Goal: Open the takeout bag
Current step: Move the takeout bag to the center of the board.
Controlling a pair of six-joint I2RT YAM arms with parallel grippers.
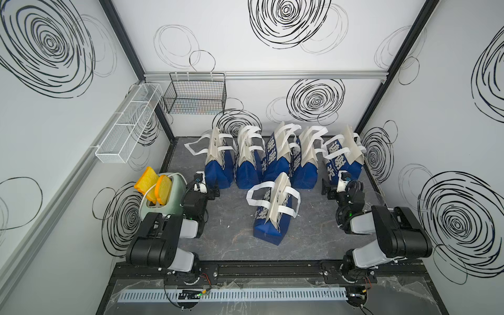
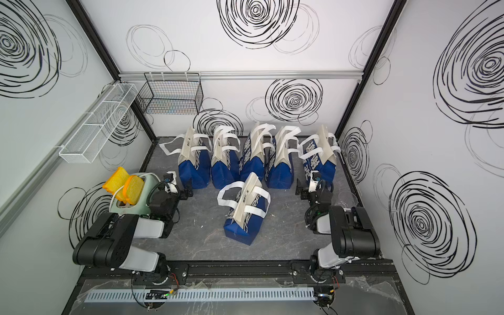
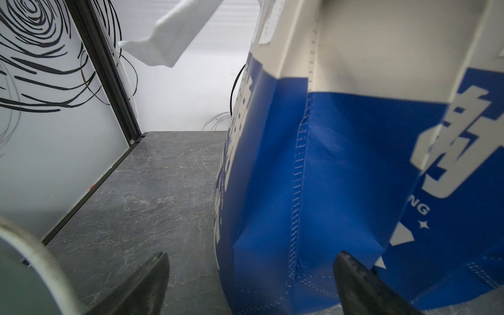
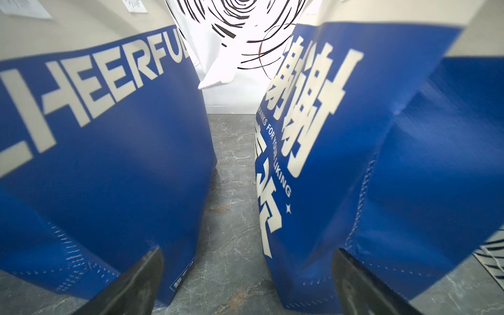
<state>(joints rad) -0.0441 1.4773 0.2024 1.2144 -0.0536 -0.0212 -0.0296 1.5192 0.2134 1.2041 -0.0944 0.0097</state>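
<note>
A blue-and-cream takeout bag [image 1: 272, 218] [image 2: 245, 218] stands alone mid-table, its cream top pinched together and its white handles splayed to both sides. Behind it stands a row of several like bags [image 1: 275, 161]. My left gripper [image 1: 215, 189] [image 3: 251, 255] is open, low at the base of the row's leftmost bag [image 3: 341, 163], holding nothing. Open as well, my right gripper [image 1: 327, 187] [image 4: 246, 251] faces the gap between the two rightmost bags [image 4: 109, 150] [image 4: 368, 136]. Both grippers are well apart from the lone bag.
A pale green toaster [image 1: 163, 203] with yellow bread slices [image 1: 154, 184] sits beside the left arm. A clear cup [image 2: 346, 198] stands behind the right arm. A white basket [image 1: 128, 122] and a black wire basket [image 1: 195, 94] hang on the walls. Walls enclose the grey table [image 1: 226, 245].
</note>
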